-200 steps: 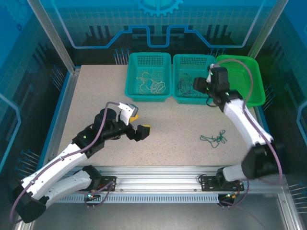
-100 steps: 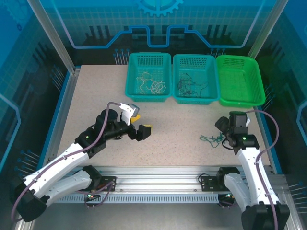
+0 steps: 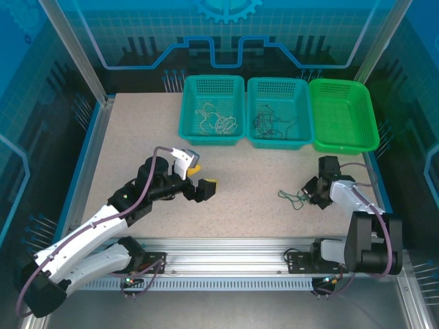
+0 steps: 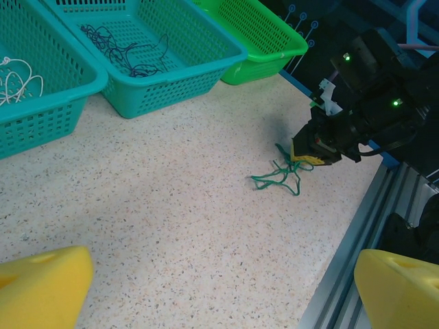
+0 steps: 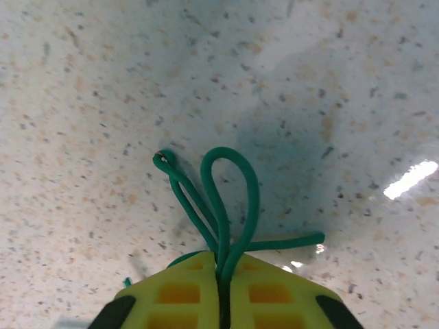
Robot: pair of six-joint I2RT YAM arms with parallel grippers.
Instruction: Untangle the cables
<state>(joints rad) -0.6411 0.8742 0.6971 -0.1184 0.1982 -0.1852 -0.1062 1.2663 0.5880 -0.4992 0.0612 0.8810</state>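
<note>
Down at the near right of the counter point(image 3: 137, 137), the right end effector point(image 3: 309, 197) sits low, right at the surface. Its two yellow pads point(image 5: 180, 295) are pressed together on the green cable point(image 3: 291, 199). In the right wrist view several green strands run into the seam between the pads. One rounded loop and one narrower, pinched loop stand out in front of the pads on the speckled surface. A loose end trails off to the right.

From the left wrist view, the rest of that green cable lies flat on the counter, fanned out to the left of the right end effector in a few thin loops. It lies well apart from the baskets.

The left end effector point(image 3: 200, 175) hangs over the middle-left of the counter with its yellow fingers point(image 4: 41, 284) spread wide and nothing between them. It points toward the right arm.

Along the far edge three baskets stand side by side, touching or nearly so. The left teal basket point(image 3: 211, 140) holds pale cables point(image 3: 218, 122) in loose curls. The middle teal basket point(image 3: 278, 143) holds dark cables point(image 3: 271, 122) in a small tangle. The green basket point(image 3: 343, 113) stands at the far right.
</note>
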